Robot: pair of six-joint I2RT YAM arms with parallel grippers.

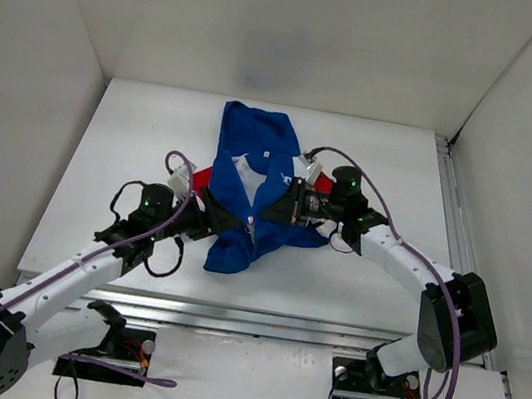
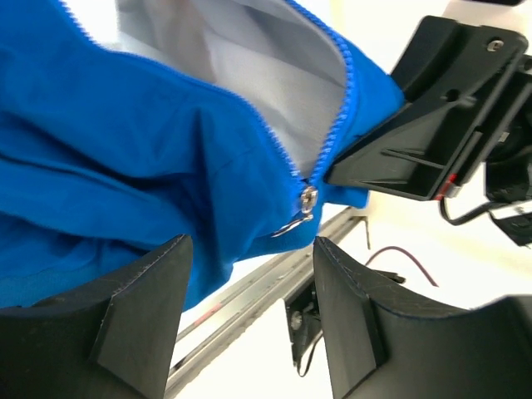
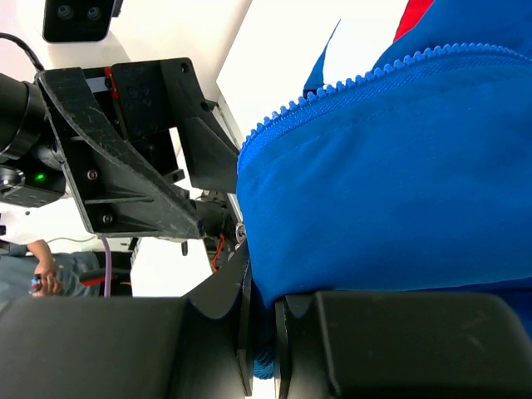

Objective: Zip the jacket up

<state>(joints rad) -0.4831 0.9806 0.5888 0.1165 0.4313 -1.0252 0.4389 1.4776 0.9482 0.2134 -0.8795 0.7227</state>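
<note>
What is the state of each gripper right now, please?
Left gripper: open, holding nothing; the zipper pull is just ahead of its fingers.
Right gripper: closed, holding the jacket by its blue fabric.

A flat white rectangular tabletop (image 1: 95,193) is carrying a small royal-blue fabric jacket (image 1: 250,141), which is lying near the middle, slightly toward 12 o'clock. The jacket's rounded blue end is pointing to 12 o'clock, and its crumpled lower part is bunching toward 6 o'clock. Red panels are peeking out at its 9 and 3 o'clock sides, and pale lining is showing in the open front. Silver metal rails (image 1: 228,313) are running along the tabletop's 6 and 3 o'clock edges.
</note>
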